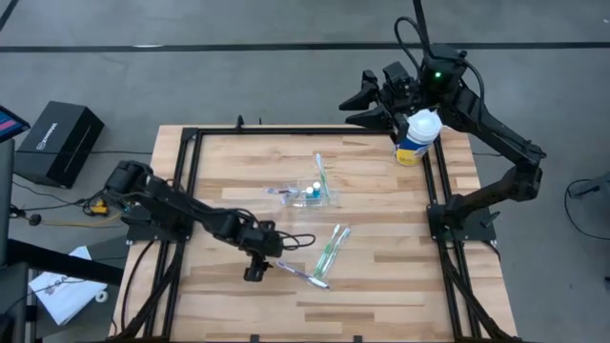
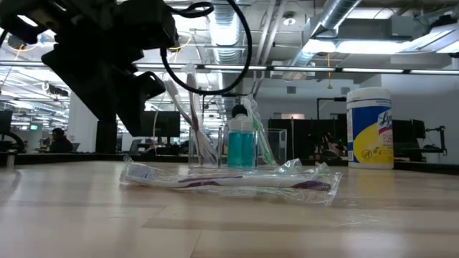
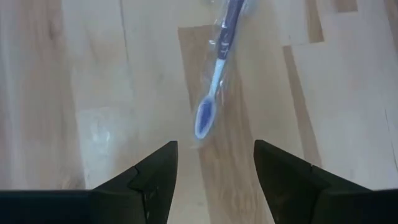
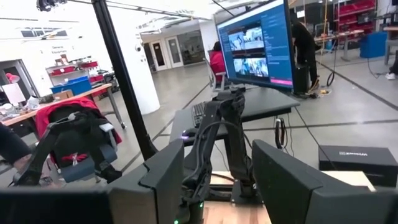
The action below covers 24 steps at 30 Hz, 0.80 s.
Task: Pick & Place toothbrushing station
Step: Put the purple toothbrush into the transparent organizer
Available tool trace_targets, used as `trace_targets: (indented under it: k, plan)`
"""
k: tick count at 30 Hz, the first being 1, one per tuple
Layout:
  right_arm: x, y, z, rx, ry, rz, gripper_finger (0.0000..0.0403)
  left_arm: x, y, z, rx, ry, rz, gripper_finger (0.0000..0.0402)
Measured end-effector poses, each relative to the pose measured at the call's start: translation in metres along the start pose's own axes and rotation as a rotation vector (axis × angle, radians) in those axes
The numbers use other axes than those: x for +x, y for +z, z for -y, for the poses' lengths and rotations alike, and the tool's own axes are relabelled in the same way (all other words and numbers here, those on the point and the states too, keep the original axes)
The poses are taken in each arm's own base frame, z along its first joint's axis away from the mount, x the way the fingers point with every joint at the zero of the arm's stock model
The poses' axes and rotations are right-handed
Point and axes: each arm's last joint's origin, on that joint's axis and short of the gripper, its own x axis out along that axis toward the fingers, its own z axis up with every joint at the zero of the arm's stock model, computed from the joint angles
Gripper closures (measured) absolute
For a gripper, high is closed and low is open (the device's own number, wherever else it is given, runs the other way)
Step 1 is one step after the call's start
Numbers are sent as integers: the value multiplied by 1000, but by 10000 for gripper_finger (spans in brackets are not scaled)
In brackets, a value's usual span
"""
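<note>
Toothbrush, thin, purple-and-white, sealed in a clear crinkled plastic wrapper (image 1: 303, 274), lies flat on the pale butcher-block wooden table (image 1: 381, 295), near its front edge. The left tool (image 1: 255, 272) hovers just beside the brush-head end, its two dark fingers (image 3: 148, 180) spread apart and grasping nothing; in the left wrist view the blue-bristled head sits ahead of the gap between them. The brush appears light and stiff, but the loose film is probably slippery and may slide or crumple under the pads, so a hold across the narrow handle, near mid-length, seems safest. A small clear plastic cup (image 1: 315, 191) holding a small blue tube with a white cap (image 2: 241, 145) stands at the table's centre; two green toothbrushes (image 1: 332, 251) lie between. The right tool (image 1: 367, 103) waits, released, beyond the far edge beside a white-lidded yellow-and-blue canister (image 1: 416, 136).
</note>
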Motion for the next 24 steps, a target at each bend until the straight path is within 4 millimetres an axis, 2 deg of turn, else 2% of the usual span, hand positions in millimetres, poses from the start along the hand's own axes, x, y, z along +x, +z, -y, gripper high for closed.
trace_targets:
  k: [7,14,20,24]
  plan:
    - [4,0,-5,-12,16,0,223,16,5,1,10,-8,39,196]
    - [4,0,-4,-13,1,2,223,36,0,-1,34,3,-19,196]
    - [4,-1,-4,-12,2,2,223,41,-1,-3,30,7,-30,198]
    - [4,-1,-4,-16,1,2,223,41,-1,-3,30,15,-23,213]
